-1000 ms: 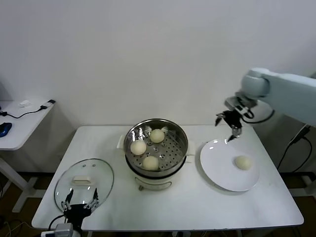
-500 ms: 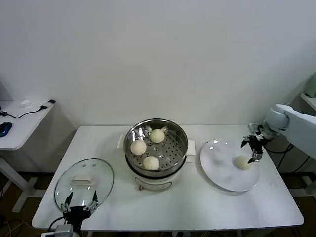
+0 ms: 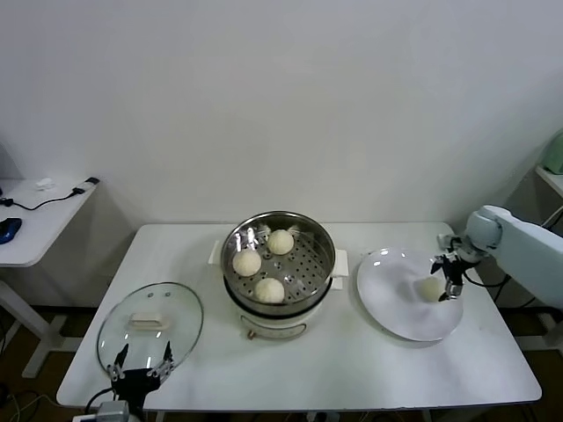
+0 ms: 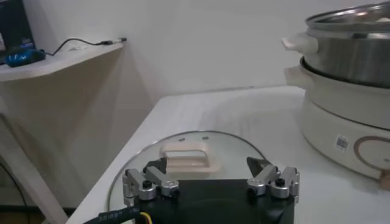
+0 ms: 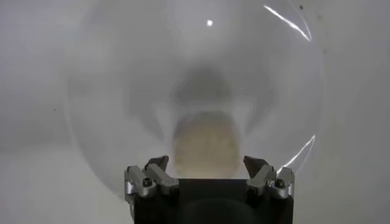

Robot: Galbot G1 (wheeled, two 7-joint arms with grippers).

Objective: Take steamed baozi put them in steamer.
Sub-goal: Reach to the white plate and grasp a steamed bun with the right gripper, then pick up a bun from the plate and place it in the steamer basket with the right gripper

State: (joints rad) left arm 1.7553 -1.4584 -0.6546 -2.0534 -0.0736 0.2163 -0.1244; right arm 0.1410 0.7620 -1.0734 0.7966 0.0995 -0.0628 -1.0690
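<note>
My right gripper (image 5: 208,176) hangs wide open over the plate (image 3: 387,303), the last bun (image 5: 206,145) between my jaws. It looks soft and light, so I'd pinch its sides gently. Three buns already sit in the steamer (image 3: 317,239). My left gripper (image 4: 210,182) waits open by the lid (image 4: 183,143).

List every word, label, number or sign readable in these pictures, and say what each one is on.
No text can be read anywhere.
Small sticker on the steamer base: code-like print, too small to read.
Ring marking on the base: no legible characters.
Glass lid, plate, buns: no markings.
</note>
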